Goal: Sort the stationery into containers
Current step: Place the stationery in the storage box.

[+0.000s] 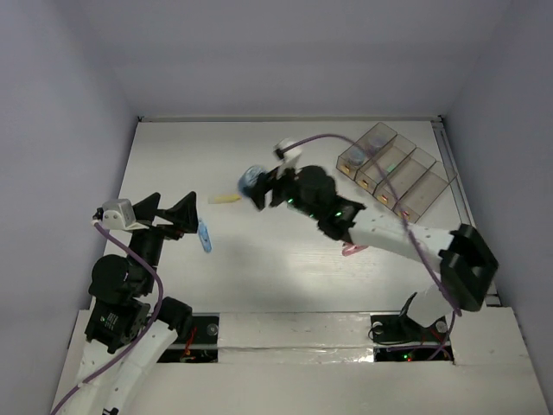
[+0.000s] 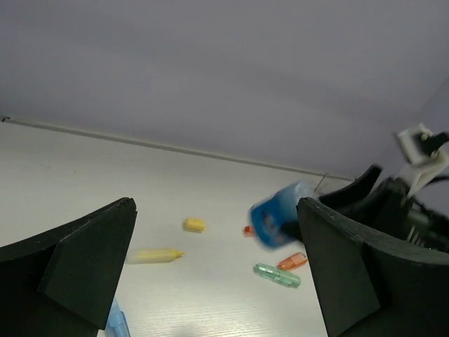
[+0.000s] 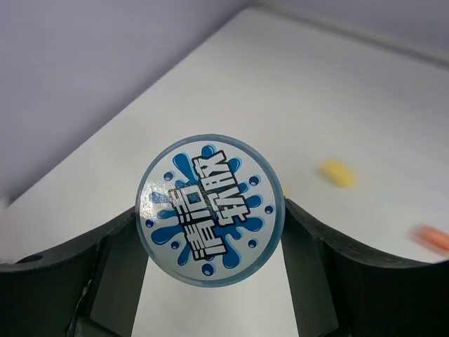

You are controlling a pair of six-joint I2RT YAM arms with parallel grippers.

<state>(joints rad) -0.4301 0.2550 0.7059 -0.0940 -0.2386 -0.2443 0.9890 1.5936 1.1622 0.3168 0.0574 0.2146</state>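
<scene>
right gripper clamped on round blue roll, apparently lifted off the table mid-field, printed flat face toward the wrist camera. containers sit side by side toward the far-right corner. right arm much nearer them. left gripper gaping, empty.

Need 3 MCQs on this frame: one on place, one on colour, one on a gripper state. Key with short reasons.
1. Where in the top view is the row of four joined clear plastic bins? A far right; B near left; C centre.
2. What colour is the small stick nearest the left gripper? A pink; B light blue; C green.
3. The right gripper is: A open, empty; B shut on a yellow stick; C shut on the round blue-labelled roll.
Key: 1 A, they sit at the far right edge. 2 B, it lies light blue beside the open fingers. 3 C, both fingers press the roll's sides.
</scene>
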